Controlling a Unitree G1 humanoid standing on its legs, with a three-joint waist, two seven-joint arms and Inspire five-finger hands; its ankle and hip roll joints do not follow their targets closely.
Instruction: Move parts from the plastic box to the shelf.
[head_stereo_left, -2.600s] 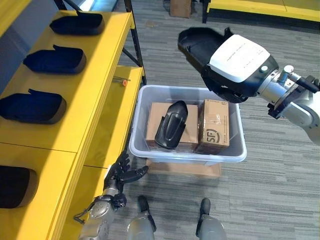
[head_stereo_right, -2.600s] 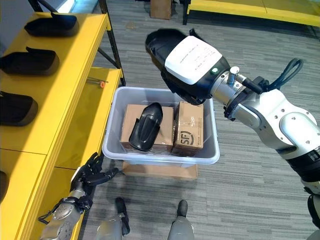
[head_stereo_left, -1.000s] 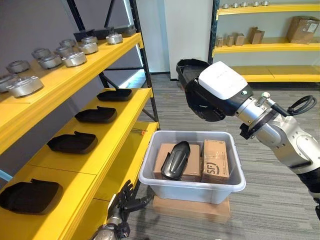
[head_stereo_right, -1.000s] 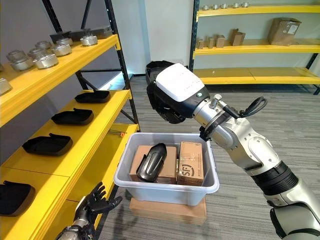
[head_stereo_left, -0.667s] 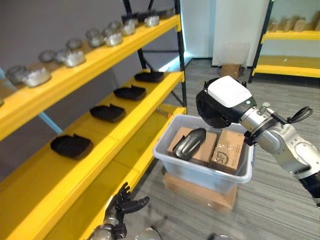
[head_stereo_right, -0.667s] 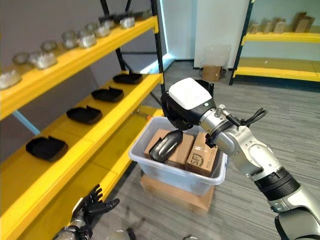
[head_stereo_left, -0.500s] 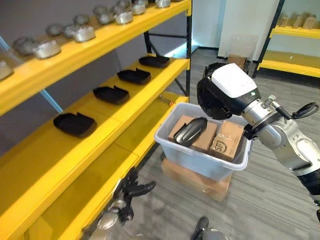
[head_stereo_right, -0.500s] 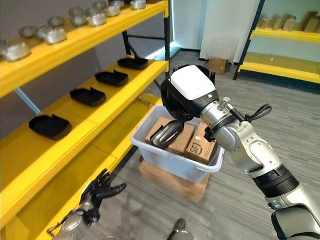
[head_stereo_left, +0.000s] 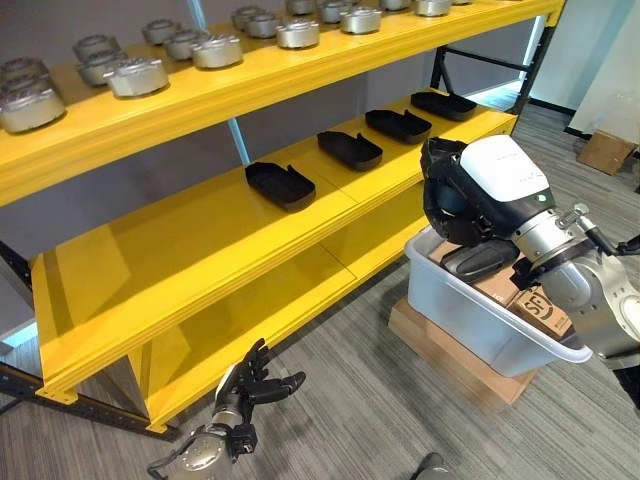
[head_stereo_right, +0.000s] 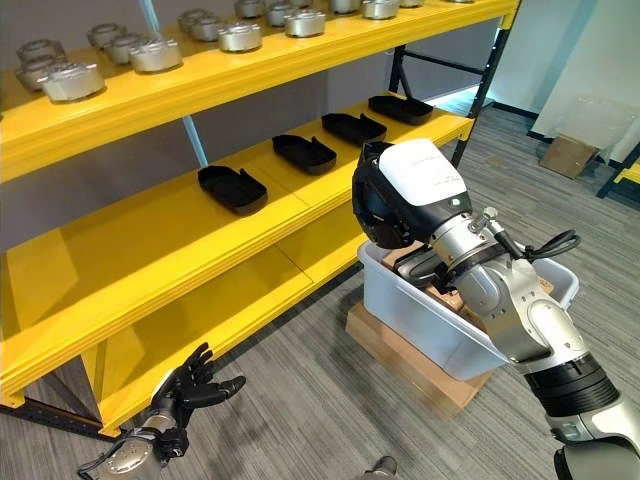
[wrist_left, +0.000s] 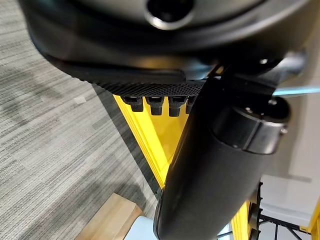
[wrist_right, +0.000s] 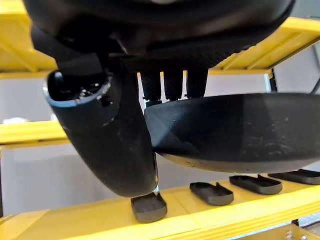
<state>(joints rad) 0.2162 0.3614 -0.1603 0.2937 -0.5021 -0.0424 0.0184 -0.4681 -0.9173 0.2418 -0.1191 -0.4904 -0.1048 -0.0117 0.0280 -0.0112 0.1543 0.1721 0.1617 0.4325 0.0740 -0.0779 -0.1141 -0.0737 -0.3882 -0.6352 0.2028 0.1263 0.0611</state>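
Note:
My right hand (head_stereo_left: 505, 175), with its white cover, is shut on a black moulded part (wrist_right: 235, 130) and holds it up in front of the yellow shelf (head_stereo_left: 180, 240), above the near corner of the clear plastic box (head_stereo_left: 470, 310). In the right wrist view the thumb (wrist_right: 110, 145) and fingers (wrist_right: 175, 80) clamp the part's rim. Another black part (head_stereo_left: 480, 260) lies in the box on cardboard cartons (head_stereo_left: 540, 310). Several black parts (head_stereo_left: 280, 185) sit in a row on the shelf's middle level. My left hand (head_stereo_left: 245, 385) hangs low by the floor, fingers spread, holding nothing.
The top shelf level carries several round metal parts (head_stereo_left: 140, 75). The plastic box rests on a flat cardboard base (head_stereo_left: 450, 355) on the grey floor. The near stretch of the middle level (head_stereo_left: 120, 270) is bare. A small carton (head_stereo_left: 600, 150) stands far right.
The camera has swung left, so the shelf fills the view and the box sits at the right. My right hand still holds the part up; my left hand stays open.

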